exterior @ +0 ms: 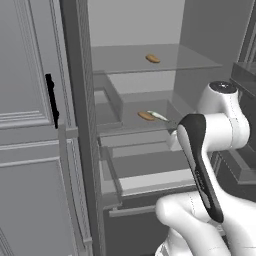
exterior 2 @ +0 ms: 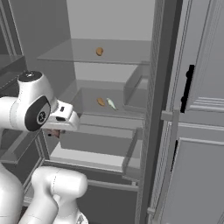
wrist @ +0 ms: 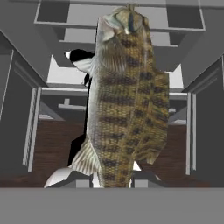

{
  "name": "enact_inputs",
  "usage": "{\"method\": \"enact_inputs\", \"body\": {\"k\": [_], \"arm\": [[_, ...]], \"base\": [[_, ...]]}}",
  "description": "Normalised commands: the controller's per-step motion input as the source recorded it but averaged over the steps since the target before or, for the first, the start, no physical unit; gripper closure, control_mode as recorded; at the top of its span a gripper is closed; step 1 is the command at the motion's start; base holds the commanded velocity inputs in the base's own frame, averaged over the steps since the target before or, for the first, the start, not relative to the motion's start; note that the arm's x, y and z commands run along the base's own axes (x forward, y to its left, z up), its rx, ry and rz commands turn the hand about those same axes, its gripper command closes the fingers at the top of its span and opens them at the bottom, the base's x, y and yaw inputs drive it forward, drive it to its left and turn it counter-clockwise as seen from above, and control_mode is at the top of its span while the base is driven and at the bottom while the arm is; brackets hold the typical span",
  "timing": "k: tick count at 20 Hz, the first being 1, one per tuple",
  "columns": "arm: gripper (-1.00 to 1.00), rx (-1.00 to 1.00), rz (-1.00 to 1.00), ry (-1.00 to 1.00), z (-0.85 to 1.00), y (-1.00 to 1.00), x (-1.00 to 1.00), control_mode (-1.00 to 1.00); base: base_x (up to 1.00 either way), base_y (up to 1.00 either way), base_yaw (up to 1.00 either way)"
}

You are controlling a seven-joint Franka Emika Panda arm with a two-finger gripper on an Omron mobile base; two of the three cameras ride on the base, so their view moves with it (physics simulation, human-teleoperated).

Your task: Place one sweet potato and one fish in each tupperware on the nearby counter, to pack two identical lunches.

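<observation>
In the hand view the tool (wrist: 114, 181) is clamped on a dark fish (wrist: 124, 100), brown and mottled with a paler belly, which rises from the bottom centre almost to the top edge. The finger tips are largely hidden behind the fish's lower body, so only small pale and dark pieces show beside it. Behind the fish lie grey drawers and rails and, lower in the frame, a dark brown wooden surface (wrist: 52, 153).

In the left base view the arm (exterior: 210, 150) fills the lower right of the frame and covers its own hand. In the right base view the arm stands at the left, and a small brownish bit just below the wrist, left of centre, may be the held fish, but it is too small to tell.

Both base views look into an open grey fridge. One sweet potato (exterior: 152, 58) lies on the upper glass shelf (exterior: 200, 62), in the upper middle of the frame. A second sweet potato (exterior: 145, 116) lies on the lower shelf near the centre, with a pale fish (exterior: 159, 116) just beside it on its right. In the right base view the same pair appears small and blurred.
</observation>
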Motion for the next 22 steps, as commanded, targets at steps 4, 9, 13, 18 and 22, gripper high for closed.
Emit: {"method": "enact_inputs", "body": {"k": [4, 9, 13, 18, 22], "arm": [[1.00, 0.00, 0.00, 0.00, 0.00, 0.00, 0.00, 1.00], [1.00, 0.00, 0.00, 0.00, 0.00, 0.00, 0.00, 1.00], [1.00, 0.00, 0.00, 0.00, 0.00, 0.00, 0.00, 1.00], [1.00, 0.00, 0.00, 0.00, 0.00, 0.00, 0.00, 1.00], [1.00, 0.00, 0.00, 0.00, 0.00, 0.00, 0.00, 1.00]], "base": [[-1.00, -0.10, -0.13], [-0.99, -0.05, -0.09], [-0.98, 0.17, 0.45], [-0.18, 0.39, 0.95], [0.11, 0.37, 0.92]]}}
